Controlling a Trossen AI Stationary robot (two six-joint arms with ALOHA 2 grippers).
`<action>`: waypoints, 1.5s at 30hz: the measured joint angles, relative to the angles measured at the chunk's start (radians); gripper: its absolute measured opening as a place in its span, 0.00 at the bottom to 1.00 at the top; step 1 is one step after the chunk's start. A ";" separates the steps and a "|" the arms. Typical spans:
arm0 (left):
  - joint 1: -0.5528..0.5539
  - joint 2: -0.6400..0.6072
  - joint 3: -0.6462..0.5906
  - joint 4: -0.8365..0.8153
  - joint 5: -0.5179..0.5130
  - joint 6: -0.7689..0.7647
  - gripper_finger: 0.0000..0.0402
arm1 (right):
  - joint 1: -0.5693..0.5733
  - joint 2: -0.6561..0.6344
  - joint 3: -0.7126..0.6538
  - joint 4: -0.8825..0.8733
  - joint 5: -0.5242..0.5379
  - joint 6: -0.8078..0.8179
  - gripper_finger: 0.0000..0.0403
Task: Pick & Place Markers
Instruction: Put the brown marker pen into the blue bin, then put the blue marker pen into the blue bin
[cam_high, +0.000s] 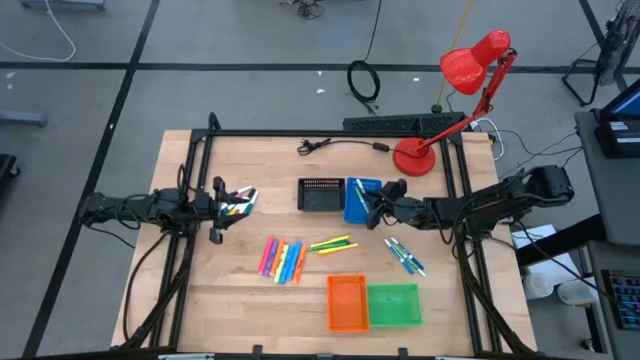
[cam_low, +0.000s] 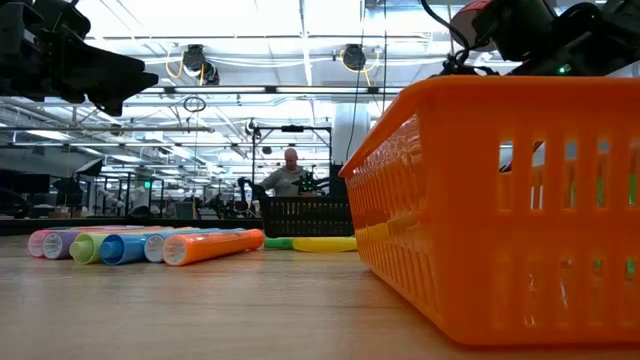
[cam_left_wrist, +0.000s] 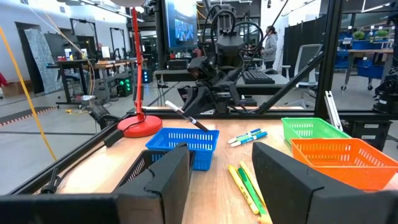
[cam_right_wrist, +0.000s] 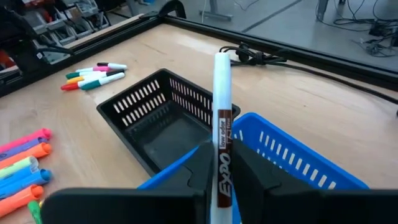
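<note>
Markers: a white-bodied marker (cam_right_wrist: 222, 118) is pinched upright in my right gripper (cam_right_wrist: 219, 163); the rest lie loose on the table (cam_high: 240, 290).
Right fingers: closed tight on the marker's lower barrel, its plain white butt end sticking up past them.
Right gripper position: above the near rim of the blue tray (cam_high: 362, 200), with the black tray (cam_right_wrist: 163, 124) just beside it.
Left gripper: my left gripper (cam_high: 217, 210) hangs at the table's left side, by a small cluster of markers (cam_high: 238, 205).
Left fingers: part open in the left wrist view, with nothing between them.
Loose markers: a row of fat bright ones (cam_high: 282, 260) mid-table, two yellow and one green beside them, and a few blue-green ones (cam_high: 405, 254) nearer my right arm.
Other trays: the orange tray (cam_high: 347, 301) and green tray (cam_high: 394, 305) sit side by side, touching, at the front edge.
Step in hand: I judge this to be the carry-to-tray step, the pick done and the release not yet made.
Next move: likely to bring the marker fully over the blue tray, tip it flatter so it does not catch on the rim, then open.
</note>
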 joint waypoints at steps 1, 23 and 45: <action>0.000 0.000 0.000 0.000 0.000 0.000 0.45 | 0.000 0.000 0.000 0.000 0.000 0.000 0.11; 0.000 0.000 0.000 0.000 0.000 0.000 0.45 | 0.037 -0.023 -0.001 0.059 -0.062 -0.187 0.19; 0.000 0.000 0.000 0.000 0.000 0.000 0.45 | 0.475 -0.093 0.245 -0.845 -0.001 0.104 0.54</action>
